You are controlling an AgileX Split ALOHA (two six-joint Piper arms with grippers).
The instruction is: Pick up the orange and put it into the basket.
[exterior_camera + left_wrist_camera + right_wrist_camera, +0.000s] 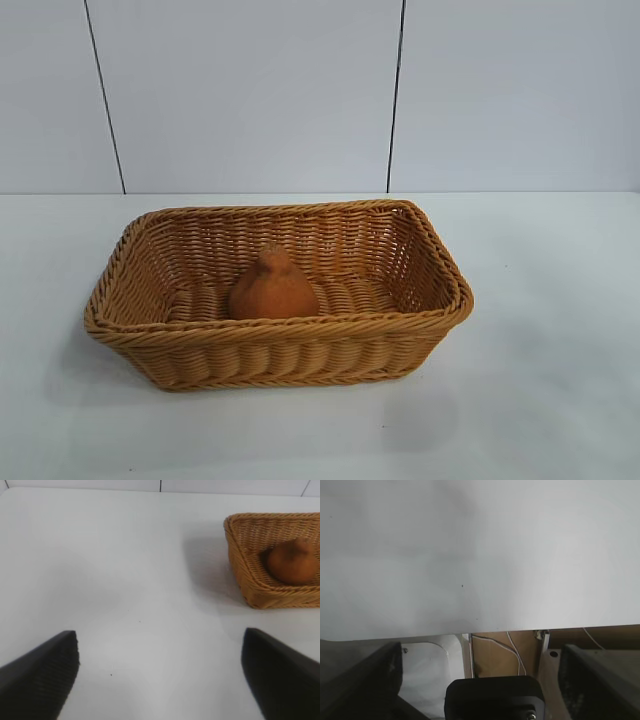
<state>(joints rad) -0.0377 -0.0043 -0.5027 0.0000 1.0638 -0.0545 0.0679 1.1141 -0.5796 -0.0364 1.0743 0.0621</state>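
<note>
White counter (480,555) fills the right pincer's (480,680) view; its jaws are spread and empty at the near edge, neither orange nor basket in sight. The left pincer (160,675), also spread and empty, has the basket (245,575) ahead to its right, well apart. The orange (272,288) sits upright inside the basket, knob up, so no pickup seems left.

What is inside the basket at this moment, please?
Inside the basket, only the orange is visible, standing on the woven floor with its knob upward. The near wall covers its lowest part and the floor directly in front of it, so anything there cannot be seen.
</note>
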